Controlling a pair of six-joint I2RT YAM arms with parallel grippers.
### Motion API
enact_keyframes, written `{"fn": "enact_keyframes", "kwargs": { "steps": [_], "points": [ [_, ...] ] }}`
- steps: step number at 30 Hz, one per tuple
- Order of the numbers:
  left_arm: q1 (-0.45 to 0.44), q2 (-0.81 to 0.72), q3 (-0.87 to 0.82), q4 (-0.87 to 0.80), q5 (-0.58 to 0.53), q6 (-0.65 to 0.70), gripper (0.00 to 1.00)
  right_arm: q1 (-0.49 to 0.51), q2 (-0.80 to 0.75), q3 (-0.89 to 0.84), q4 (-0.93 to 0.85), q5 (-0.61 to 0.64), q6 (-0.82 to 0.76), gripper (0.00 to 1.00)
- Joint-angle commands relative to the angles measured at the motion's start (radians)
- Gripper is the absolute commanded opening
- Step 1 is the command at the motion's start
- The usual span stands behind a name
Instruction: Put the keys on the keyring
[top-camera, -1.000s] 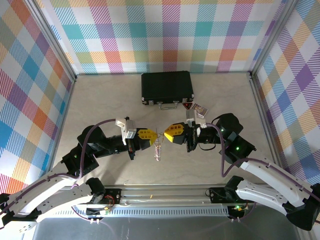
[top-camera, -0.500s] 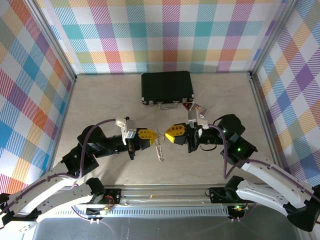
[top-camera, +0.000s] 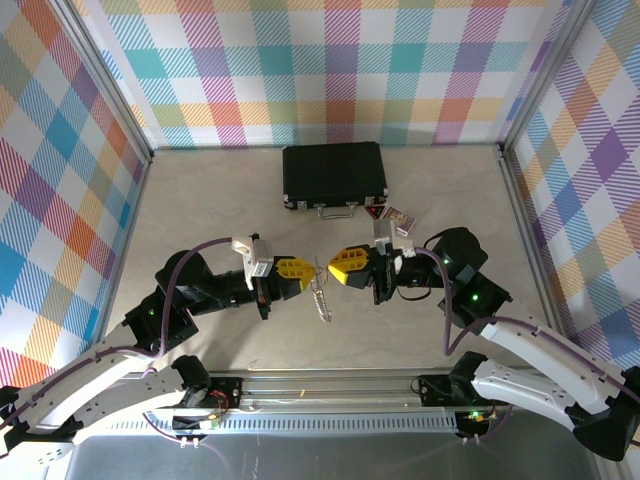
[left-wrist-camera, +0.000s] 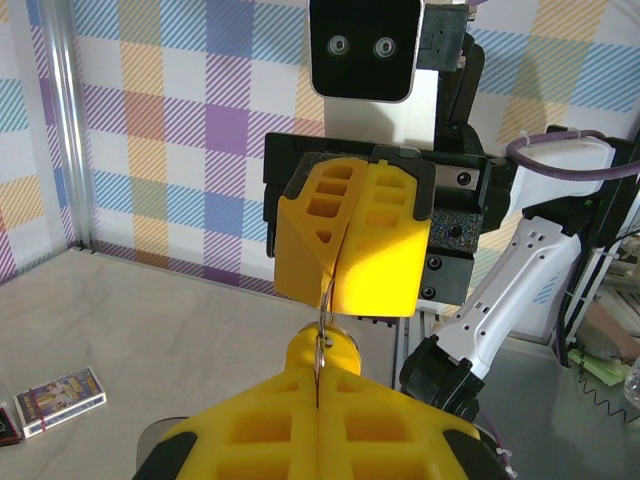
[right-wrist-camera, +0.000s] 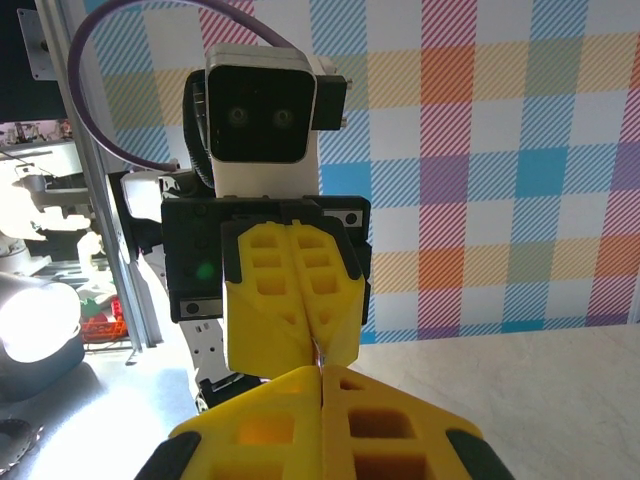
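My two grippers meet tip to tip above the middle of the table. The left gripper (top-camera: 306, 272) is shut, and the yellow head of a key (left-wrist-camera: 340, 352) pokes out past its fingertips (left-wrist-camera: 300, 400). A thin silver keyring (left-wrist-camera: 325, 318) runs from that head up into the shut jaws of the right gripper (left-wrist-camera: 335, 300). From above, the keyring's floppy chain-like loop (top-camera: 318, 292) hangs between both grippers, with the right gripper (top-camera: 331, 268) on its right side. In the right wrist view, a sliver of metal (right-wrist-camera: 318, 350) shows between my right gripper (right-wrist-camera: 321, 372) and the left gripper (right-wrist-camera: 314, 338).
A black case (top-camera: 335, 175) lies shut at the back centre. Next to its front right corner are a small card box (top-camera: 400, 220) and a red triangular item (top-camera: 374, 212). Plaid walls and metal posts enclose the table on three sides.
Almost nothing. The right gripper drifted slightly right and came back, and the hanging loop swayed a little. Both grippers stayed shut.
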Motion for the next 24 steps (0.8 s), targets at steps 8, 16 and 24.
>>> {"fn": "enact_keyframes", "kwargs": {
  "steps": [8,16,24],
  "points": [
    [-0.01,-0.004,0.013,0.046,0.018,0.002,0.0,0.005,-0.005,0.003,0.033,-0.005,-0.012,0.0],
    [-0.01,-0.001,0.016,0.052,0.022,0.001,0.0,0.005,0.009,0.004,0.035,-0.012,-0.016,0.0],
    [-0.01,0.01,0.027,0.046,0.044,-0.004,0.0,0.007,0.01,-0.006,0.053,-0.02,-0.038,0.0]
  ]
}}
